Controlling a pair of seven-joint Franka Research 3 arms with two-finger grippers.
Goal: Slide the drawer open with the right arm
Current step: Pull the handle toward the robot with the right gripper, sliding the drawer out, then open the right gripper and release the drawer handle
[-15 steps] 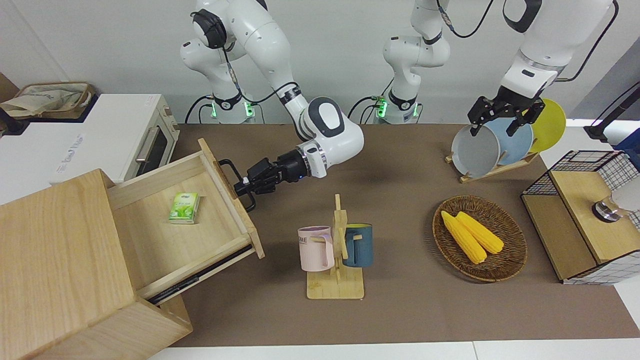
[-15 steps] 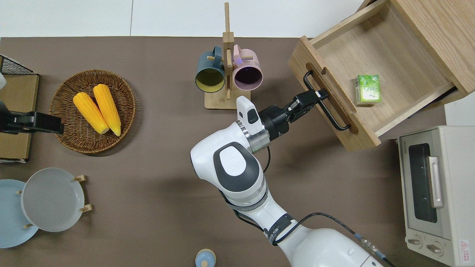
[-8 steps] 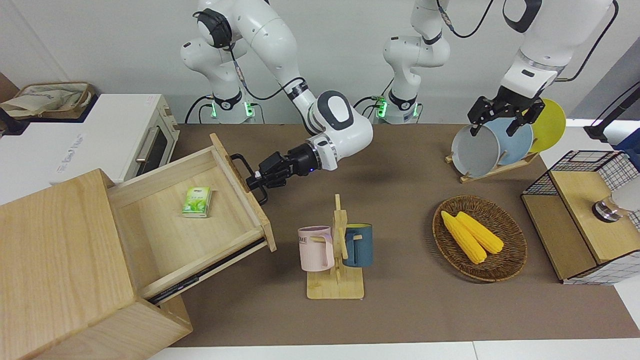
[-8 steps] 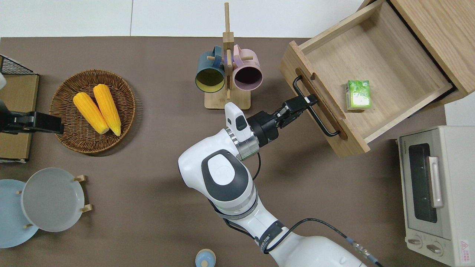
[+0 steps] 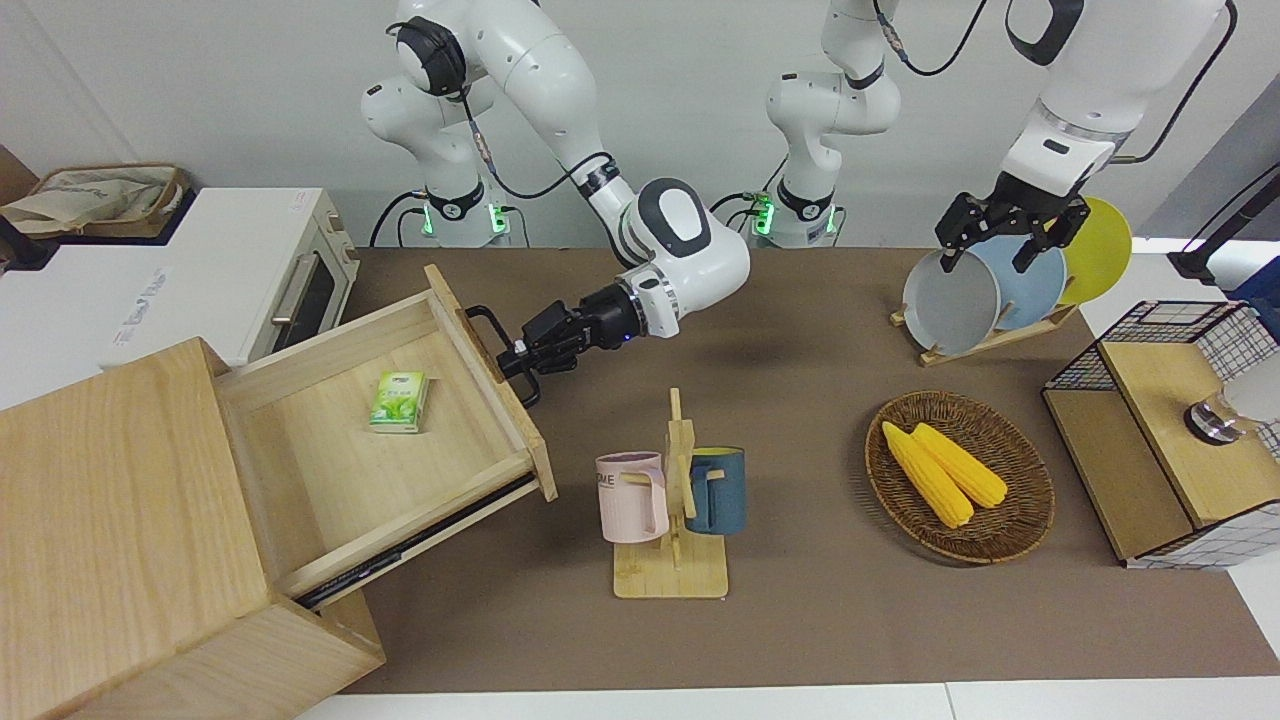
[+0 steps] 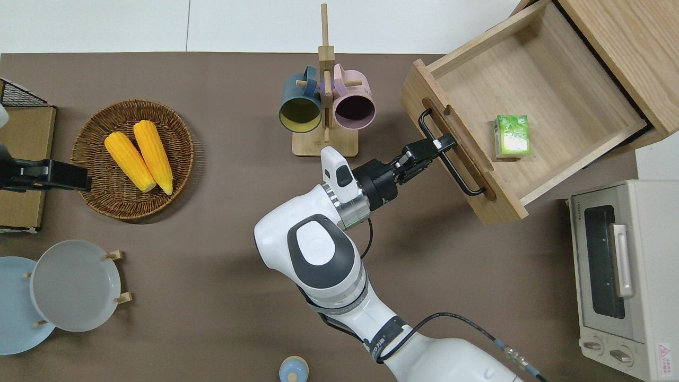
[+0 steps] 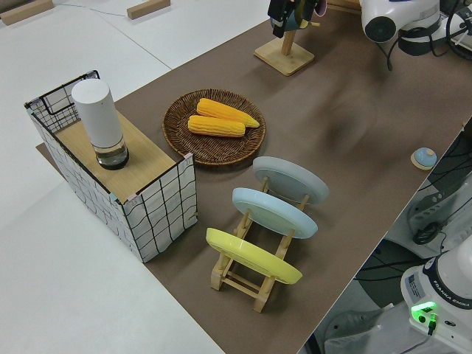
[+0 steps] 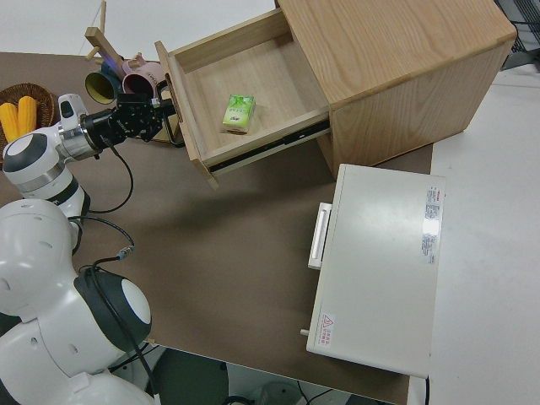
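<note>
In the front view, the drawer (image 5: pixel 385 440) is seen drawn well out of its box at the right arm's end of the table, its black handle (image 5: pixel 497 352) clamped in the right pincer (image 5: pixel 521 356). In the overhead view, a straight pull along the runners is judged best, so that the drawer is not skewed; the left arm is parked.

The wide, shallow light-wood drawer (image 6: pixel 525 101) with a black metal bar handle (image 6: pixel 451 154) on its front stands pulled far out of its big pale wooden box (image 5: pixel 120 520), open at the top. In the overhead view it sits at about two o'clock, its front panel angled toward seven o'clock.
</note>
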